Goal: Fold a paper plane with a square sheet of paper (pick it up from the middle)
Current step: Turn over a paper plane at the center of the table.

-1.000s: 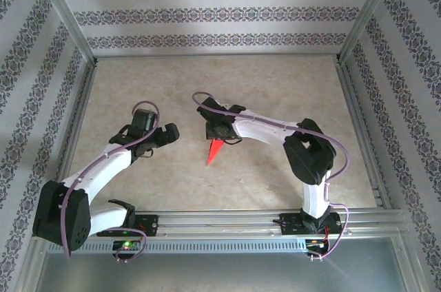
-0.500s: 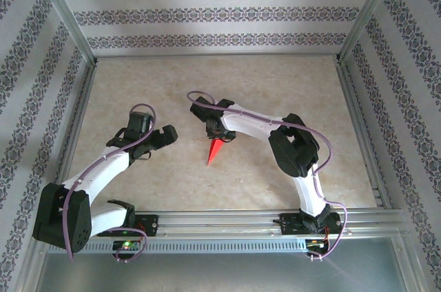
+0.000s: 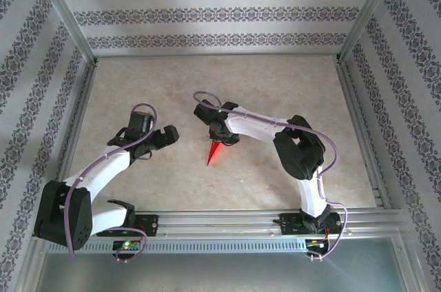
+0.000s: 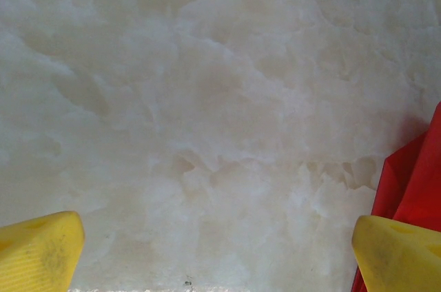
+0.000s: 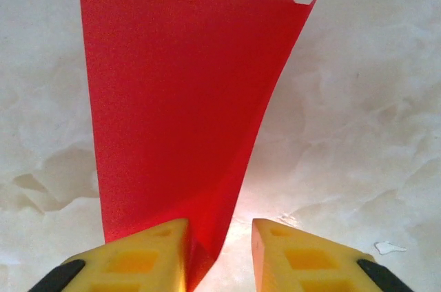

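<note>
Down over the wide end of the paper plane [image 3: 216, 153], the right gripper [image 3: 223, 138] stands with its jaws narrow but not met. Its wrist camera shows the plane's red edge running down into the gap and lying against one yellow finger [image 5: 138, 261]. A strip of bare table [image 3: 275, 85] shows between the paper and the other finger [image 5: 303, 261]. The jaws are therefore partly open around that edge rather than clamped on it. From the fingers the plane widens away across the wrist view, ending in a small notched corner at its far side. The top view adds what the wrist camera cannot: the plane's sharp tip points away from the gripper, toward the arms' bases. On the left-arm side of the plane, near it but apart, the left gripper [image 3: 167, 134] is spread as wide as it goes and holds nothing. Its own camera catches a red edge of the plane just beside one fingertip [image 4: 396, 257], above pale marbled table.
</note>
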### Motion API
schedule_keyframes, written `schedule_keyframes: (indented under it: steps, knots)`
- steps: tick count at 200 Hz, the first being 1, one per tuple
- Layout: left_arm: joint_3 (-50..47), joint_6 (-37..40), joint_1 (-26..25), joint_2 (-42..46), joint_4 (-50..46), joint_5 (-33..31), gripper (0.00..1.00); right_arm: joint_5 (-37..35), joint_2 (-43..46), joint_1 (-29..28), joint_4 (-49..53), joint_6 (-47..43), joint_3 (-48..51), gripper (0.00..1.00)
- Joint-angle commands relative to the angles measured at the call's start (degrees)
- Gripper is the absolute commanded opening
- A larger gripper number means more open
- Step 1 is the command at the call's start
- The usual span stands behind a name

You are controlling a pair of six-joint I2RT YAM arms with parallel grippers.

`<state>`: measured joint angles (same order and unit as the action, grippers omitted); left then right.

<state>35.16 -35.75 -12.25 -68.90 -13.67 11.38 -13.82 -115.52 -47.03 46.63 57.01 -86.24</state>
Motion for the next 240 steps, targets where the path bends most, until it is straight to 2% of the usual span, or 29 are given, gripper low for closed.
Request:
schedule_keyframes:
  steps: [1, 23, 56, 74, 97, 131, 161, 205, 240]
  knots:
    - [-0.2, 0.6, 0.8, -0.1, 1.4, 0.6, 1.0, 1.0, 2.0, 0.5, -2.0, 3.7, 2.8, 0.27]
    - [-0.3, 0.5, 0.9, 0.1, 1.4, 0.6, 1.0, 1.1, 3.0, 1.1, -3.7, 4.8, 4.2, 0.19]
    - [0.0, 0.4, 0.8, 0.7, 0.7, 0.5, 1.0, -0.7, 6.3, 1.6, -5.7, 4.2, 5.7, 0.0]
    - [-0.1, 0.1, 0.9, 1.3, 0.5, 0.5, 1.0, -0.2, 9.3, 2.3, -9.5, 1.5, 7.1, 0.0]
    - [0.6, -0.1, 0.9, 2.1, -0.6, 0.5, 1.0, 5.4, 13.1, 3.8, -18.4, -3.2, 10.0, 0.0]
    - [0.8, -1.1, 1.0, 4.1, -0.8, 0.6, 1.0, 24.4, 14.7, 7.3, -38.3, -6.5, 15.5, 0.0]
    - [1.2, -1.6, 1.1, 5.2, 0.2, 3.8, 1.0, 34.7, 12.0, 8.7, -50.9, -5.2, 18.8, 0.0]
    - [2.7, -2.7, 0.9, 3.4, 3.6, 12.0, 1.0, 42.1, 6.7, 11.4, -66.9, -0.2, 26.6, 0.0]
    - [4.3, -4.4, -1.9, -0.2, 5.2, 14.6, 0.98, 43.8, 4.8, 13.2, -72.0, 1.1, 31.0, 0.0]
